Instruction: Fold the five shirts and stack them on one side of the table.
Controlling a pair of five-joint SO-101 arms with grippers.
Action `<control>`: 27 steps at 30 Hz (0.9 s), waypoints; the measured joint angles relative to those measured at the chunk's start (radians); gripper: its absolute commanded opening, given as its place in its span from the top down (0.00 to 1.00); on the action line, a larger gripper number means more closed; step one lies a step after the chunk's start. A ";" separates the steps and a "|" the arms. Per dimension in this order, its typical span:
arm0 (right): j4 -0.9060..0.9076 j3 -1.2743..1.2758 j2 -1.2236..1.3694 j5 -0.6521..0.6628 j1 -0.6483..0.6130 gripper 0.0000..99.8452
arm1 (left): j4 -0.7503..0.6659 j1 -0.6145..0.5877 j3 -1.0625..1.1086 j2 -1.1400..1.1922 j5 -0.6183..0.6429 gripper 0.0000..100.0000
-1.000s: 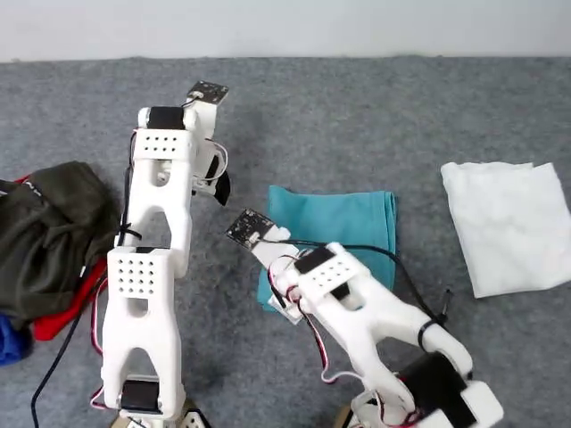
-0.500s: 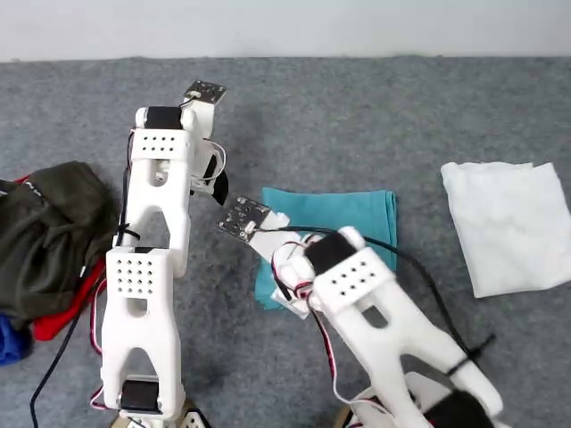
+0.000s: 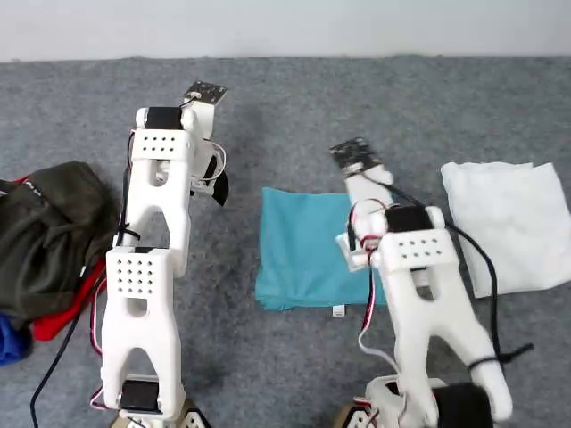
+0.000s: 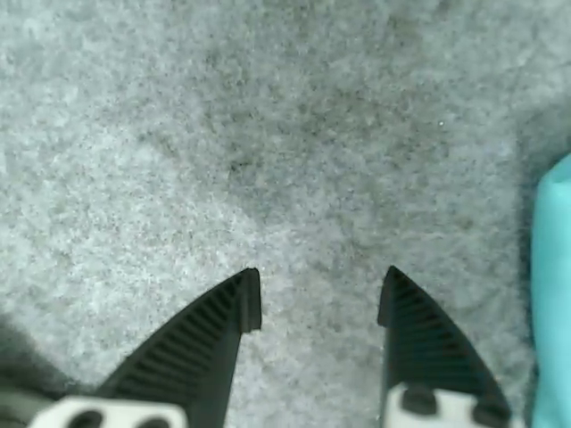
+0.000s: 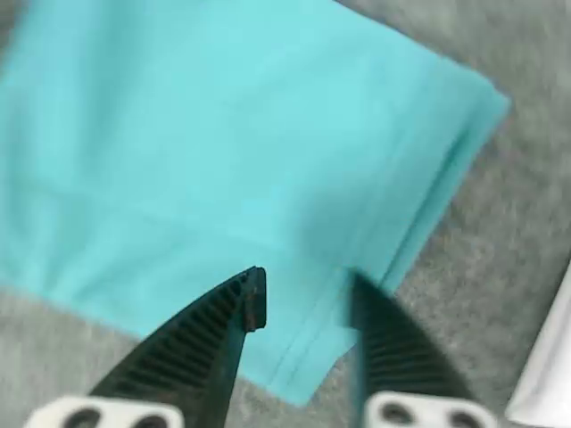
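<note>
A folded teal shirt point(image 3: 299, 250) lies flat in the middle of the grey table. My right gripper point(image 5: 303, 299) hangs open just above the teal shirt point(image 5: 223, 143), near its layered edge, with nothing between the fingers. The right arm point(image 3: 406, 259) stands over the shirt's right edge. A folded white shirt point(image 3: 508, 223) rests at the far right. My left gripper point(image 4: 321, 299) is open over bare carpet, left of the teal shirt's edge point(image 4: 558, 294); the left arm point(image 3: 161, 178) stands between the teal shirt and the pile.
An unfolded pile sits at the left edge: a dark olive shirt point(image 3: 45, 227) on top, a red one point(image 3: 67, 308) and a blue one point(image 3: 9, 343) beneath. A corner of the white shirt point(image 5: 549, 383) lies close to my right gripper. A white wall point(image 3: 285, 27) bounds the back.
My right arm swung from the teal shirt's left front corner across to its right side, uncovering the shirt. The left arm kept still.
</note>
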 measured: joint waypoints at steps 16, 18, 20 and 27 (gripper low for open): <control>-0.091 -0.361 0.534 -0.180 0.089 0.70 | -0.002 0.000 0.098 0.000 0.000 0.78; -0.063 -0.420 0.620 -0.180 0.086 0.70 | -0.002 0.000 0.098 0.000 0.000 0.78; -0.048 -0.476 0.701 -0.180 0.086 0.70 | -0.002 0.000 0.098 0.000 0.000 0.78; 0.097 -0.672 0.850 -0.180 0.068 0.74 | -0.002 0.000 0.098 0.000 0.000 0.78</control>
